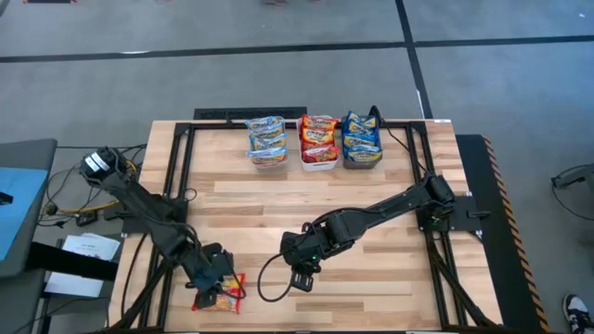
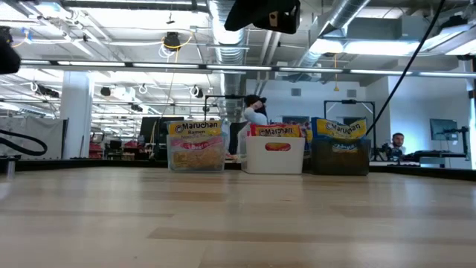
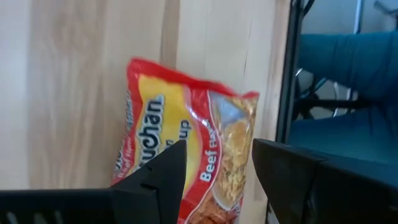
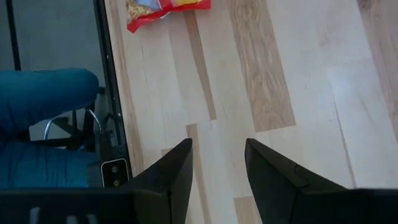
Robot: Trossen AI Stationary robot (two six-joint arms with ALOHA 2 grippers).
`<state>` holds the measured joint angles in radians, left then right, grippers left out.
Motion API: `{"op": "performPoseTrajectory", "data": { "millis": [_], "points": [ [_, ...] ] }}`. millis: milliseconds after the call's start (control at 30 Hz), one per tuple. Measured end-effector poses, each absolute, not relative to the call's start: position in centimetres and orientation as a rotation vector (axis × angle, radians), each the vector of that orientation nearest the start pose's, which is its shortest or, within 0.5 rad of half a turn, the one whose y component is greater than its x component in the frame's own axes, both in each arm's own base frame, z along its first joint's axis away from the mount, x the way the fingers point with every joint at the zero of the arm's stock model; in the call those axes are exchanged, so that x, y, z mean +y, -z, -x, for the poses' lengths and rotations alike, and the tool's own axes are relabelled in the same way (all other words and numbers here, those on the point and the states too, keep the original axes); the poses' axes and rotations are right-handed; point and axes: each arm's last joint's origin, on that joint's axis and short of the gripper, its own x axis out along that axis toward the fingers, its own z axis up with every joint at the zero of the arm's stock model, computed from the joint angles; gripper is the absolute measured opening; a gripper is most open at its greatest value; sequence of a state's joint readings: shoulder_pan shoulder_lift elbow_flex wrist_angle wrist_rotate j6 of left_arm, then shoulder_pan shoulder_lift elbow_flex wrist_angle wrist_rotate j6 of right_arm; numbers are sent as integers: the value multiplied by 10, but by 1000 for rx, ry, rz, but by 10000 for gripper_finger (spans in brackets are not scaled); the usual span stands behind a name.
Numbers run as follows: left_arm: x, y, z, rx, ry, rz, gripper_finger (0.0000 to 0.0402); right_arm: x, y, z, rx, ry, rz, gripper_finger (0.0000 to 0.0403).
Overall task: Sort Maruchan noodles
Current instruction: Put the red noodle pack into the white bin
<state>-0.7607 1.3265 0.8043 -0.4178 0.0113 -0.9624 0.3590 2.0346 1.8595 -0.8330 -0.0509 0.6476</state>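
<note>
Left claw above a red packet

The left claw (image 1: 215,283) stood open over the red packet (image 3: 186,162) near the tabletop (image 1: 371,199) edge; the right claw (image 1: 302,276) hung open, empty, nearby.

A pale wooden surface (image 1: 306,204) sits in a black frame (image 1: 186,148). At its far edge three bins stand side by side: a clear bin (image 1: 268,156), a white bin (image 1: 318,163) and a dark bin (image 1: 363,160). Loose papers (image 1: 85,249) lie on the floor.
</note>
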Motion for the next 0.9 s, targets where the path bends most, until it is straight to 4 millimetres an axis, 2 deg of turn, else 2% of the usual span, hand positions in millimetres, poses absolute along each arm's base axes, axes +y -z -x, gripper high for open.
{"op": "performPoseTrajectory", "data": {
  "millis": [233,533,800,900],
  "points": [
    [-193,-189,-185,1202,206,467,171,155,-274,-413,1077,-34,-430,173],
    [-201,-172,-183,1242,156,417,171,153,-274,-414,1077,-21,-447,173],
    [-210,-146,-187,1293,85,373,171,153,-274,-414,1077,-15,-457,173],
    [-210,-144,-188,1279,62,360,168,153,-274,-414,1077,-15,-458,173]
  ]
}}
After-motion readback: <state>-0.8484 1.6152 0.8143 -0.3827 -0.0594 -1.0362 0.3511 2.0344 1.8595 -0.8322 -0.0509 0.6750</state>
